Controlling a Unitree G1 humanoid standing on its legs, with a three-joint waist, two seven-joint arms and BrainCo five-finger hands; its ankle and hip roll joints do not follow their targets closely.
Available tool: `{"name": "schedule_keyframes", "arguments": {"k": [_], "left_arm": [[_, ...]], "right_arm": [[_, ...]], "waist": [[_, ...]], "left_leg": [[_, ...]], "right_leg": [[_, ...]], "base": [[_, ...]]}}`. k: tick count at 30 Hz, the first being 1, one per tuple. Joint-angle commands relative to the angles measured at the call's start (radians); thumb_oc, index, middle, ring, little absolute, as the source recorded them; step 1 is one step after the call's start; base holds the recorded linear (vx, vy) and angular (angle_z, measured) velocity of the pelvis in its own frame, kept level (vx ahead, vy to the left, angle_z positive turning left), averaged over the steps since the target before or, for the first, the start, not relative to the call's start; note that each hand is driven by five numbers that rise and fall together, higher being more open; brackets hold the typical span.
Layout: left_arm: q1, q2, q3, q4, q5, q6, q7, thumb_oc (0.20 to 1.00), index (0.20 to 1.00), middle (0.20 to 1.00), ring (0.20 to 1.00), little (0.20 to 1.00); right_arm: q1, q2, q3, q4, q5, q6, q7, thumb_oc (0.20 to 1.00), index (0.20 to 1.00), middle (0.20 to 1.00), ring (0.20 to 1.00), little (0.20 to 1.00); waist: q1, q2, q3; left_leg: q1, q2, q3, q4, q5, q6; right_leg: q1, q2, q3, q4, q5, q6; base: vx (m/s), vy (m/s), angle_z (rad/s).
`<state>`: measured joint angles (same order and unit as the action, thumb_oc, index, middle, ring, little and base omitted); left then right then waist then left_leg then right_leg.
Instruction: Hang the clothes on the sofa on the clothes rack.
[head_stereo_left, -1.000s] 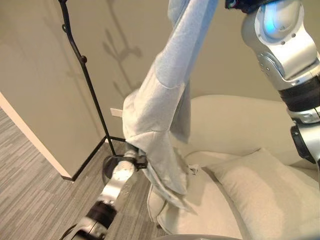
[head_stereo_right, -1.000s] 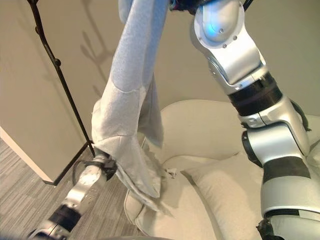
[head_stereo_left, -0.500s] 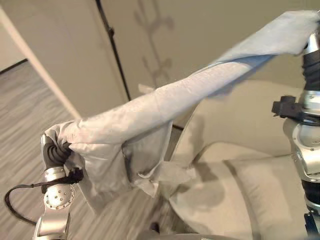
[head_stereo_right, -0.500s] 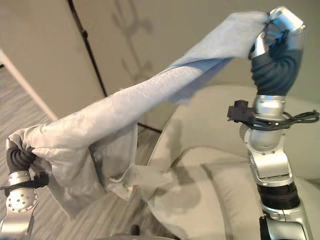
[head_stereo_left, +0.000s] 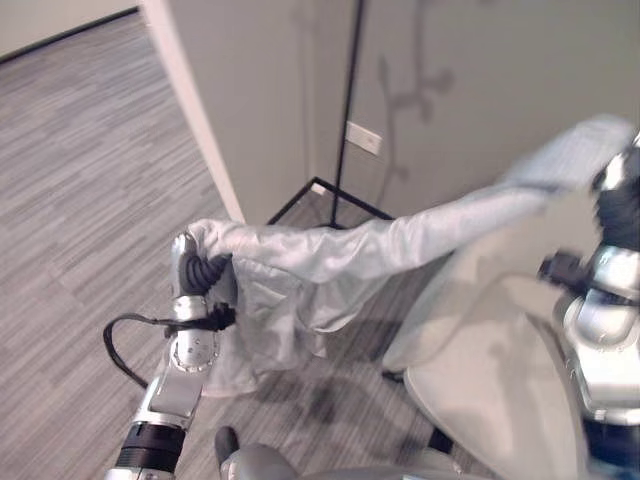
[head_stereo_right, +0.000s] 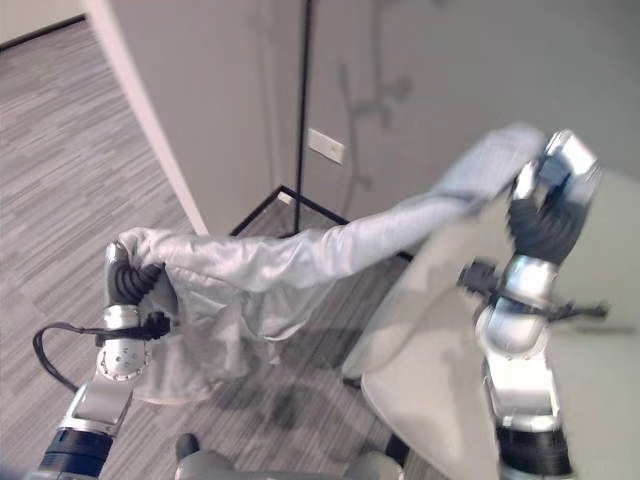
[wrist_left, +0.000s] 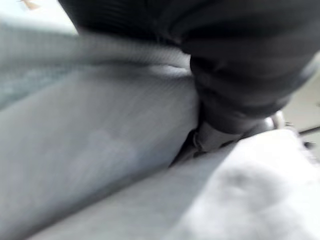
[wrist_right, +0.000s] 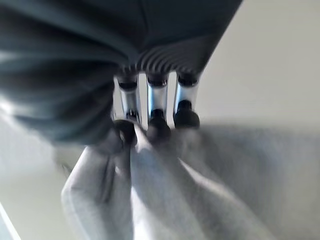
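A light grey garment (head_stereo_right: 320, 250) stretches in the air between my two hands. My left hand (head_stereo_left: 196, 273) is shut on one end of it, low over the floor, and loose cloth hangs down beside that hand. My right hand (head_stereo_right: 545, 205) is shut on the other end, up above the cream sofa (head_stereo_right: 440, 390). In the right wrist view my fingers (wrist_right: 157, 112) curl into the bunched garment (wrist_right: 200, 190). The black clothes rack (head_stereo_left: 345, 120) stands behind the garment in the corner, its base (head_stereo_right: 285, 200) on the floor.
A protruding wall corner with a white edge (head_stereo_left: 195, 110) stands left of the rack. A white wall socket (head_stereo_right: 325, 146) sits low on the wall behind. Grey plank floor (head_stereo_left: 70, 200) spreads to the left.
The camera has swung left and down, so the floor and wall corner now show. The garment hangs lower and more level between my hands, with both still shut on it.
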<state>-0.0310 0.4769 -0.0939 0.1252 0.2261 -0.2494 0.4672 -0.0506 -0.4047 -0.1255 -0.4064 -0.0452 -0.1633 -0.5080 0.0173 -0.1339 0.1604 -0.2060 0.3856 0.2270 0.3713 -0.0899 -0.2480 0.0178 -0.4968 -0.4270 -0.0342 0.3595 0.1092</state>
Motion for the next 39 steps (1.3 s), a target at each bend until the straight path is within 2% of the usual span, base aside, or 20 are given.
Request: {"name": "schedule_keyframes", "arguments": {"k": [1,3,4,5,6,10,11,12,13,18,21,26,28,29,30,32,33,34,37,39], "left_arm": [[-0.038,0.043,-0.01,-0.143,-0.011,-0.086,-0.008,0.2,0.2,0.2,0.2,0.2],[-0.046,0.074,-0.006,-0.154,0.011,-0.09,0.0,0.2,0.2,0.2,0.2,0.2],[-0.053,0.093,-0.011,-0.159,0.023,-0.094,0.002,0.2,0.2,0.2,0.2,0.2],[-0.055,0.099,-0.014,-0.155,0.032,-0.097,0.003,0.2,0.2,0.2,0.2,0.2],[-0.051,0.106,-0.012,-0.164,0.039,-0.104,0.008,0.2,0.2,0.2,0.2,0.2],[-0.103,0.139,0.004,-0.16,0.084,-0.081,0.03,0.2,0.2,0.2,0.2,0.2],[-0.121,0.142,0.008,-0.161,0.094,-0.075,0.038,0.2,0.2,0.2,0.2,0.2],[-0.125,0.142,0.008,-0.159,0.096,-0.074,0.039,0.2,0.2,0.2,0.2,0.2],[-0.155,0.133,0.011,-0.154,0.113,-0.072,0.051,0.2,0.2,0.2,0.2,0.2],[-0.207,0.12,-0.013,-0.158,0.167,-0.086,0.057,0.2,0.2,0.2,0.2,0.2],[-0.257,0.126,-0.033,-0.171,0.205,-0.08,0.075,0.2,0.2,0.2,0.2,0.2],[-0.349,0.118,-0.052,-0.138,0.266,-0.057,0.139,0.2,0.2,0.2,0.2,0.2],[-0.388,0.116,-0.057,-0.116,0.266,-0.049,0.161,0.2,0.2,0.2,0.2,0.2],[-0.437,0.13,-0.074,-0.1,0.269,-0.044,0.174,0.2,0.2,0.2,0.2,0.2],[-0.441,0.13,-0.076,-0.098,0.269,-0.044,0.175,0.2,0.2,0.2,0.2,0.2],[-0.495,0.167,-0.092,-0.087,0.281,-0.032,0.18,0.2,0.2,0.2,0.2,0.2],[-0.551,0.188,-0.117,-0.058,0.291,-0.019,0.198,0.2,0.2,0.2,0.2,0.2],[-0.583,0.187,-0.13,-0.034,0.293,-0.008,0.209,0.2,0.2,0.2,0.2,0.2],[-0.679,0.212,-0.155,0.033,0.314,0.022,0.228,0.2,0.2,0.2,0.2,0.2],[-0.747,0.261,-0.188,0.069,0.343,0.034,0.243,0.2,0.2,0.2,0.2,0.2]], "right_arm": [[-0.086,-0.071,-0.054,-0.085,-0.09,0.002,-0.045,0.2,0.2,0.2,0.2,0.2],[-0.105,-0.058,-0.046,-0.08,-0.107,0.005,-0.059,0.2,0.2,0.2,0.2,0.2],[-0.108,-0.052,-0.04,-0.076,-0.117,0.01,-0.063,0.2,0.2,0.2,0.2,0.2],[-0.09,-0.053,-0.053,-0.065,-0.134,0.008,-0.063,0.2,0.2,0.2,0.2,0.2],[-0.07,-0.058,-0.09,-0.073,-0.131,-0.016,-0.079,0.2,0.2,0.2,0.2,0.2],[-0.066,-0.089,-0.144,-0.052,-0.158,-0.014,-0.121,0.2,0.2,0.2,0.2,0.2],[-0.076,-0.09,-0.147,-0.037,-0.162,-0.009,-0.136,0.2,0.2,0.2,0.2,0.2],[-0.08,-0.091,-0.146,-0.034,-0.163,-0.009,-0.139,0.2,0.2,0.2,0.2,0.2],[-0.086,-0.093,-0.163,-0.031,-0.174,-0.005,-0.163,0.2,0.2,0.2,0.2,0.2],[-0.101,-0.121,-0.21,-0.028,-0.276,0.051,-0.223,0.2,0.2,0.2,0.2,0.2],[-0.136,-0.158,-0.23,-0.007,-0.361,0.103,-0.266,0.2,0.2,0.2,0.2,0.2],[-0.18,-0.196,-0.196,0.02,-0.397,0.106,-0.248,0.2,0.2,0.2,0.2,0.2],[-0.19,-0.22,-0.184,0.052,-0.389,0.101,-0.241,0.2,0.2,0.2,0.2,0.2],[-0.215,-0.263,-0.174,0.094,-0.384,0.106,-0.253,0.2,0.2,0.2,0.2,0.2],[-0.22,-0.266,-0.173,0.101,-0.382,0.104,-0.257,0.2,0.2,0.2,0.2,0.2],[-0.277,-0.353,-0.159,0.172,-0.395,0.123,-0.276,0.2,0.2,0.2,0.2,0.2],[-0.34,-0.404,-0.119,0.244,-0.381,0.132,-0.294,0.2,0.2,0.2,0.2,0.2],[-0.369,-0.424,-0.095,0.278,-0.371,0.138,-0.295,0.2,0.2,0.2,0.2,0.2],[-0.473,-0.492,-0.018,0.394,-0.352,0.138,-0.29,0.2,0.2,0.2,0.2,0.2],[-0.534,-0.531,0.04,0.476,-0.344,0.132,-0.293,0.2,0.2,0.2,0.2,0.2]], "waist": [[-0.011,0.086,-0.055],[-0.011,0.086,-0.049],[-0.023,0.093,-0.045],[-0.049,0.098,-0.043],[-0.051,0.109,-0.049],[-0.074,0.12,-0.046],[-0.08,0.118,-0.042],[-0.078,0.119,-0.039],[-0.105,0.115,-0.037],[-0.139,0.129,-0.041],[-0.172,0.148,-0.051],[-0.183,0.144,-0.091],[-0.177,0.144,-0.107],[-0.168,0.133,-0.114],[-0.168,0.132,-0.111],[-0.146,0.11,-0.107],[-0.123,0.089,-0.101],[-0.112,0.078,-0.093],[-0.072,0.075,-0.091],[-0.039,0.077,-0.099]], "left_leg": [[0.077,-0.025,0.008,-0.232,0.08,0.068],[0.079,-0.051,0.031,-0.233,0.069,0.095],[0.086,-0.083,0.03,-0.251,0.064,0.119],[0.105,-0.155,0.036,-0.292,0.066,0.169],[0.133,-0.2,0.045,-0.321,0.065,0.199],[0.209,-0.292,0.06,-0.378,0.038,0.236],[0.228,-0.308,0.063,-0.387,0.03,0.235],[0.232,-0.305,0.065,-0.39,0.029,0.233],[0.268,-0.338,0.07,-0.4,0.008,0.236],[0.334,-0.362,0.101,-0.423,-0.017,0.244],[0.391,-0.355,0.109,-0.419,-0.047,0.245],[0.456,-0.344,0.124,-0.394,-0.083,0.225],[0.443,-0.316,0.123,-0.314,-0.038,0.189],[0.4,-0.276,0.119,-0.172,0.043,0.153],[0.392,-0.271,0.116,-0.156,0.04,0.148],[0.312,-0.215,0.089,0.058,0.143,0.113],[0.241,-0.191,0.067,0.189,0.175,0.116],[0.19,-0.19,0.061,0.215,0.144,0.132],[0.087,-0.249,0.035,0.106,0.053,0.178],[0.039,-0.287,0.018,-0.052,0.065,0.183]], "right_leg": [[0.008,-0.11,-0.037,0.035,0.076,0.153],[-0.016,-0.131,-0.052,0.067,0.095,0.153],[-0.028,-0.115,-0.033,0.107,0.061,0.151],[-0.067,-0.038,0.051,0.221,-0.063,0.117],[-0.091,0.045,0.055,0.313,-0.19,0.074],[-0.166,0.239,0.036,0.42,-0.376,0.027],[-0.181,0.283,0.04,0.406,-0.404,0.019],[-0.179,0.286,0.041,0.404,-0.407,0.017],[-0.2,0.352,0.066,0.356,-0.415,0.008],[-0.221,0.374,0.08,0.24,-0.345,0.008],[-0.271,0.334,0.102,0.25,-0.292,0.035],[-0.213,0.342,0.08,0.235,-0.324,0.017],[-0.159,0.379,0.083,0.176,-0.336,0.001],[-0.105,0.408,0.089,0.125,-0.348,-0.018],[-0.102,0.412,0.088,0.118,-0.345,-0.023],[-0.04,0.439,0.096,0.075,-0.363,-0.063],[0.004,0.445,0.105,0.057,-0.385,-0.088],[0.027,0.441,0.116,0.049,-0.395,-0.092],[0.074,0.434,0.158,0.028,-0.414,-0.071],[0.103,0.43,0.17,0.024,-0.424,-0.056]], "base": [[0.03,0.496,0.4],[0.03,0.437,0.18],[0.13,0.677,-0.04],[0.22,0.949,0.53],[0.22,0.905,0.59],[0.19,0.387,-0.12],[0.13,0.116,-0.43],[0.18,0.144,-0.47],[0.07,0.098,-0.21],[0.23,0.061,-0.27],[0.31,-0.064,0.08],[0.3,-0.128,0.05],[0.27,-0.297,-0.1],[0.22,-0.292,-0.03],[0.22,-0.322,-0.05],[0.25,-0.321,-0.21],[0.32,-0.324,-0.49],[0.32,-0.217,-0.44],[0.23,0.039,-0.25],[0.29,0.1,-0.58]]}}
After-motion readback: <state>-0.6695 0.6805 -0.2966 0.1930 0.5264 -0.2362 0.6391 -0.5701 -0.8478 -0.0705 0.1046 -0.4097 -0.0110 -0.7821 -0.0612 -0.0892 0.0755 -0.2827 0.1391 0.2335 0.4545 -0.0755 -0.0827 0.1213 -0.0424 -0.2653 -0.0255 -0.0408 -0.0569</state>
